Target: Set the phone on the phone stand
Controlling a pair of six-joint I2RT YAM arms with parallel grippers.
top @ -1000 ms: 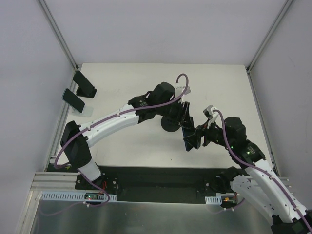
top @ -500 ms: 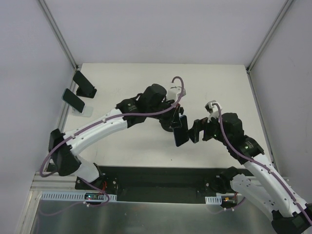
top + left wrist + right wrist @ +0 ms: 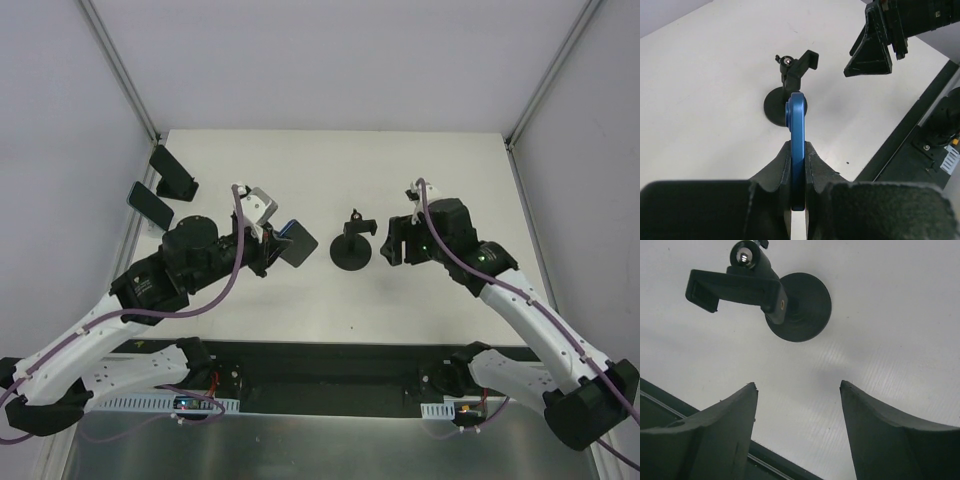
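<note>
The phone (image 3: 296, 241), blue-edged with a dark face, is clamped edge-on in my left gripper (image 3: 283, 243), held above the table left of the stand. In the left wrist view the phone (image 3: 796, 125) stands upright between the fingers (image 3: 815, 162). The black phone stand (image 3: 351, 248), with a round base and a clamp on top, sits mid-table and also shows in the left wrist view (image 3: 788, 87) and the right wrist view (image 3: 782, 297). My right gripper (image 3: 386, 243) is open and empty just right of the stand; it shows in its own view (image 3: 799, 386) and in the left wrist view (image 3: 871, 46).
Two dark phone-like objects (image 3: 172, 171) (image 3: 150, 206) stand on holders at the table's far left edge. A black strip (image 3: 330, 365) runs along the near edge between the arm bases. Grey walls enclose the table on three sides.
The phone was between both grippers right of the stand. The left arm has pulled back left with the phone; the right gripper has stayed open and moved beside the stand.
</note>
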